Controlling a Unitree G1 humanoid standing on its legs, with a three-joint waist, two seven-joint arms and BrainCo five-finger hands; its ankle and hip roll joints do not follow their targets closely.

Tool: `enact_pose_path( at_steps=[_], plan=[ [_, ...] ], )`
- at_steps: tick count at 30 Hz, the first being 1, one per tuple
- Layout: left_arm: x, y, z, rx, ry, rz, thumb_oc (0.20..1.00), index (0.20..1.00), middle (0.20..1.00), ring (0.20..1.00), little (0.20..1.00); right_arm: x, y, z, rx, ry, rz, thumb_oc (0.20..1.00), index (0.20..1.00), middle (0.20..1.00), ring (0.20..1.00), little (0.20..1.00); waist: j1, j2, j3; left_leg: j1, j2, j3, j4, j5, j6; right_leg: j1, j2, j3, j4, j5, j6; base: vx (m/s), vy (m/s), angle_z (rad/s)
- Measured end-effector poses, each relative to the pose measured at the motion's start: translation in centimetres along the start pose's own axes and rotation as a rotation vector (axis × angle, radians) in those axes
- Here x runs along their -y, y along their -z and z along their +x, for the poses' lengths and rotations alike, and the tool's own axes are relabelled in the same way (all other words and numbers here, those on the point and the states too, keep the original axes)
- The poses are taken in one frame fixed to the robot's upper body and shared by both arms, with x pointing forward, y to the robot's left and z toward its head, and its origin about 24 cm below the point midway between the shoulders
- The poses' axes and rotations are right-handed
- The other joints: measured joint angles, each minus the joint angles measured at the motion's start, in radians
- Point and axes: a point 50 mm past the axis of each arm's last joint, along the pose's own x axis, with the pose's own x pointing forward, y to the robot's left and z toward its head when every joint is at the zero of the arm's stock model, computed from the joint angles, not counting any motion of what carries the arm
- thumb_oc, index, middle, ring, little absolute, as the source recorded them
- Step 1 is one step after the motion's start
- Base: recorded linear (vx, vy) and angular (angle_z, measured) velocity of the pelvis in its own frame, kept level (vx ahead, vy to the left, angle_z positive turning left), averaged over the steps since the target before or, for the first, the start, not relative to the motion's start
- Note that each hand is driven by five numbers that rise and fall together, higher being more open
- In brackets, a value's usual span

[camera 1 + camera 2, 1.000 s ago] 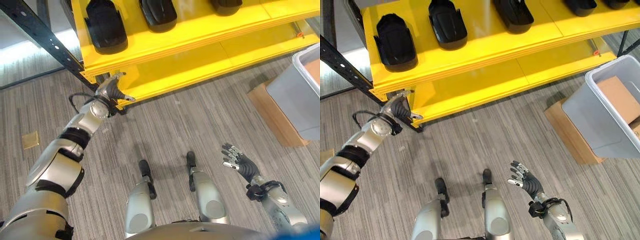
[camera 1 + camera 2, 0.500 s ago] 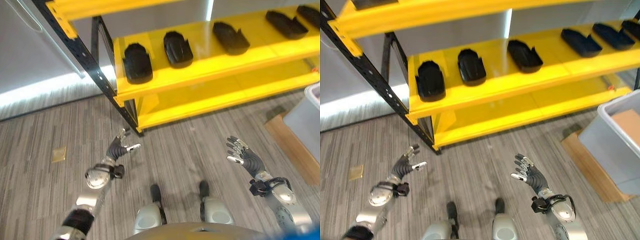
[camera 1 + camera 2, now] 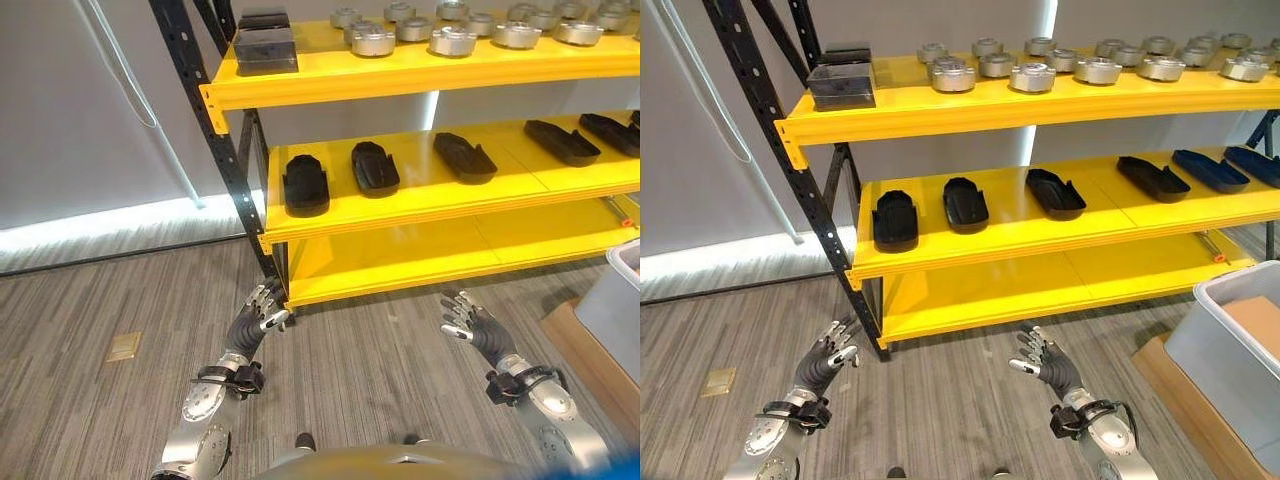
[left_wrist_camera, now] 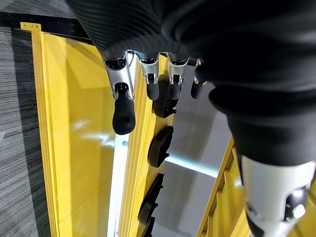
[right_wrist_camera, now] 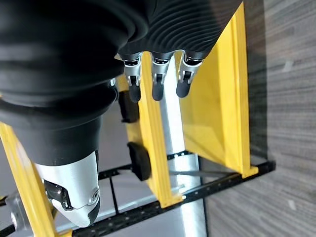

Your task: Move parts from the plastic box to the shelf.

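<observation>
Hands raised before the yellow shelf [image 3: 1040, 232]: our left hand [image 3: 826, 362] and right hand [image 3: 1045, 362] are both spread open and empty. Black parts [image 3: 895, 218] lie along its middle level. We see the plastic box [image 3: 1230, 335] on a cardboard box in front of its right part.

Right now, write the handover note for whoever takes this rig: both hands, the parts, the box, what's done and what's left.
Left hand: open, empty, held out low in front of the shelf's black corner post.
Right hand: open, empty, held out low toward the bottom shelf.
Parts: six black molded parts lie in a row on the middle shelf; round metal parts and dark trays sit on the top shelf.
Box: the grey plastic box stands on a cardboard box to the robot's right; brown cardboard shows inside it.
Done: parts already shelved.
Left: turn to the box and check for remaining parts; none are visible from here.
</observation>
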Motion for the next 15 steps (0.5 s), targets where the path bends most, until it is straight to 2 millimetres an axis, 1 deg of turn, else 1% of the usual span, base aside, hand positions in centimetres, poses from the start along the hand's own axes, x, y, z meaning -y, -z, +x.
enact_pose_path(
  at_steps=[2,4,5,7,8,9,10,11,12,13,14,15],
  plan=[
    [-0.2,0.2,-0.3,-0.01,-0.005,0.002,1.0,1.0,1.0,1.0,1.0,0.1,0.2,-0.3,-0.008,0.009,0.004,1.0,1.0,1.0,1.0,1.0,-0.001,-0.006,0.006,-0.011,0.0,-0.014,0.011,0.0,0.0,-0.036,-0.001,0.0,0.071,-0.034,-0.009,-0.1,-0.13,0.13],
    [-0.3,-0.1,-0.4,-0.001,-0.005,0.01,1.0,1.0,1.0,1.0,1.0,0.6,0.5,-0.9,-0.02,0.028,0.002,1.0,1.0,1.0,1.0,1.0,0.0,-0.016,0.022,-0.046,0.006,-0.031,0.045,-0.003,-0.004,-0.091,0.002,0.001,0.147,-0.067,-0.024,-0.06,-0.125,0.14],
    [-0.3,-0.2,-0.5,0.001,-0.003,0.011,1.0,1.0,1.0,1.0,1.0,0.8,0.8,-1.4,-0.033,0.041,0.005,1.0,1.0,1.0,1.0,1.0,-0.001,-0.02,0.032,-0.058,0.009,-0.035,0.056,-0.004,-0.006,-0.106,0.003,0.001,0.167,-0.076,-0.025,-0.02,-0.107,0.07],
    [-0.5,0.2,-1.0,-0.015,0.002,0.007,1.0,1.0,1.0,1.0,1.0,2.0,1.0,-2.4,-0.037,0.102,0.009,1.0,1.0,1.0,1.0,1.0,-0.003,-0.032,0.061,-0.067,0.016,-0.045,0.06,-0.017,-0.017,-0.128,0.008,-0.001,0.198,-0.09,-0.03,-0.02,-0.104,0.02],
    [-0.5,0.4,-1.1,-0.026,0.003,0.004,1.0,1.0,1.0,1.0,1.0,2.5,1.0,-2.9,-0.037,0.127,0.008,1.0,1.0,1.0,1.0,1.0,-0.005,-0.041,0.082,-0.069,0.023,-0.045,0.069,-0.021,-0.016,-0.129,0.015,-0.001,0.203,-0.091,-0.033,-0.02,-0.156,-0.08],
    [-0.5,0.4,-1.2,-0.032,0.003,-0.005,1.0,1.0,1.0,1.0,1.0,2.9,0.8,-3.2,-0.035,0.144,0.001,1.0,1.0,1.0,1.0,1.0,-0.003,-0.027,0.095,-0.077,0.035,-0.052,0.088,-0.031,-0.016,-0.134,0.029,0.0,0.235,-0.097,-0.026,-0.03,-0.215,-0.09],
    [-0.7,0.1,-1.5,-0.025,0.001,-0.013,1.0,1.0,1.0,1.0,1.0,3.0,0.5,-3.3,-0.033,0.131,-0.013,1.0,1.0,1.0,1.0,1.0,-0.005,-0.047,0.108,-0.098,0.039,-0.052,0.122,-0.033,-0.018,-0.175,0.035,0.012,0.362,-0.145,-0.044,-0.05,-0.165,0.09],
    [-0.8,-1.1,-1.7,0.003,0.018,0.014,1.0,1.0,1.0,1.0,1.0,2.7,0.6,-3.6,-0.035,0.127,-0.006,1.0,1.0,1.0,1.0,1.0,-0.009,-0.079,0.113,-0.116,0.037,-0.05,0.146,-0.033,-0.018,-0.189,0.029,0.027,0.458,-0.215,-0.086,-0.08,-0.166,0.27],
    [-0.5,-2.1,-1.8,0.034,0.053,0.04,1.0,1.0,1.0,1.0,1.0,2.6,0.7,-3.9,-0.039,0.125,-0.009,1.0,1.0,1.0,1.0,1.0,-0.001,-0.103,0.123,-0.126,0.046,-0.057,0.184,-0.029,-0.023,-0.192,0.039,0.028,0.461,-0.268,-0.105,-0.09,-0.157,0.2],
    [0.2,-2.5,-1.5,0.049,0.088,0.043,1.0,1.0,1.0,1.0,1.0,2.9,0.7,-4.1,-0.044,0.129,-0.021,1.0,1.0,1.0,1.0,1.0,0.012,-0.093,0.135,-0.15,0.069,-0.086,0.23,-0.02,-0.005,-0.192,0.072,0.026,0.457,-0.277,-0.122,-0.03,-0.134,-0.02],
    [0.6,-2.5,-1.3,0.046,0.119,0.046,1.0,1.0,1.0,1.0,1.0,3.1,0.4,-3.8,-0.033,0.133,-0.028,1.0,1.0,1.0,1.0,1.0,0.036,-0.081,0.156,-0.183,0.073,-0.115,0.277,0.031,-0.018,-0.188,0.085,0.017,0.458,-0.273,-0.146,0.03,-0.072,0.04],
    [1.0,-2.5,-0.9,0.043,0.144,0.046,1.0,1.0,1.0,1.0,1.0,3.1,0.2,-3.8,-0.025,0.137,-0.028,1.0,1.0,1.0,1.0,1.0,0.031,-0.088,0.171,-0.227,0.068,-0.143,0.322,0.072,-0.024,-0.183,0.081,-0.002,0.454,-0.27,-0.151,0.06,-0.022,0.36]
  ],
)
